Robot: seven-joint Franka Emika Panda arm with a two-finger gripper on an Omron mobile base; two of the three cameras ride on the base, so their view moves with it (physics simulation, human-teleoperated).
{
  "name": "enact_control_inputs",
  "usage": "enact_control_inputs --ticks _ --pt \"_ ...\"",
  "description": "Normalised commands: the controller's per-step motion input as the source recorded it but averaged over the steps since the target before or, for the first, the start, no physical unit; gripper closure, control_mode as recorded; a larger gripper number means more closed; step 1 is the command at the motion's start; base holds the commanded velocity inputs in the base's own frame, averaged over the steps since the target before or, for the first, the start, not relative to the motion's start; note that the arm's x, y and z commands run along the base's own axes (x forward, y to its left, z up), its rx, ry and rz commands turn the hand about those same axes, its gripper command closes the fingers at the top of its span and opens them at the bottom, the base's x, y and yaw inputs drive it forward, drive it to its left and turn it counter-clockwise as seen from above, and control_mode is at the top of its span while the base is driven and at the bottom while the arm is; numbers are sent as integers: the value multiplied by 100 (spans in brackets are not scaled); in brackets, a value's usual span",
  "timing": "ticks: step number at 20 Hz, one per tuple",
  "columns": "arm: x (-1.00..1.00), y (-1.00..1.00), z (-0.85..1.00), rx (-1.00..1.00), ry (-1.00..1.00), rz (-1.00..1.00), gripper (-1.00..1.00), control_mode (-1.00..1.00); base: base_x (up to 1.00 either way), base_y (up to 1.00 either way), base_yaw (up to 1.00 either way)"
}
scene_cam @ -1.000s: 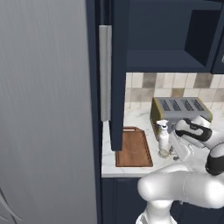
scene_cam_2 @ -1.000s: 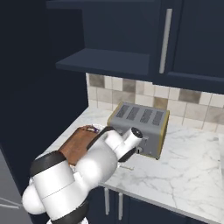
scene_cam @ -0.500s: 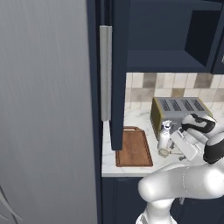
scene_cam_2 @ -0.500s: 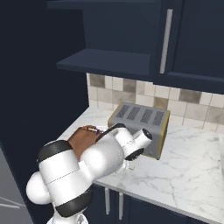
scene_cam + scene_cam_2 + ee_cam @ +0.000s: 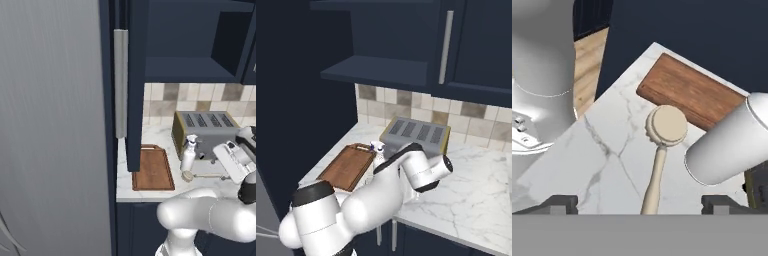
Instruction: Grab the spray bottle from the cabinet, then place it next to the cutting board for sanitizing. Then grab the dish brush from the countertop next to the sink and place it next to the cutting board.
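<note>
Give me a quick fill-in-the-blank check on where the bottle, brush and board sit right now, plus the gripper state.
1. The slim beige dish brush lies flat on the white marble countertop, its round head pointing toward the reddish-brown wooden ____.
2. The small white spray bottle stands upright between the cutting board and the ____.
3. The gripper has its jaws ____, with the brush handle between them.
4. The brush head is ____ the board, not on it.

Missing words: cutting board; toaster; open; beside

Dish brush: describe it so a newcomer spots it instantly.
Start at the toaster on the marble countertop. In front of it, right of the cutting board, stands the spray bottle; the dish brush lies flat beside its base, slim, beige, round-headed.
</note>
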Motion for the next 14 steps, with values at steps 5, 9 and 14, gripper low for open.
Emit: enact_control_inputs --ticks 5,9,14 --pt "-58 4 97 7 -26 0 -100 -100 0 0 0" --pt "-37 82 100 0 -17 0 -100 -100 0 0 0" --pt "-12 92 100 0 -11 0 -100 -100 0 0 0"
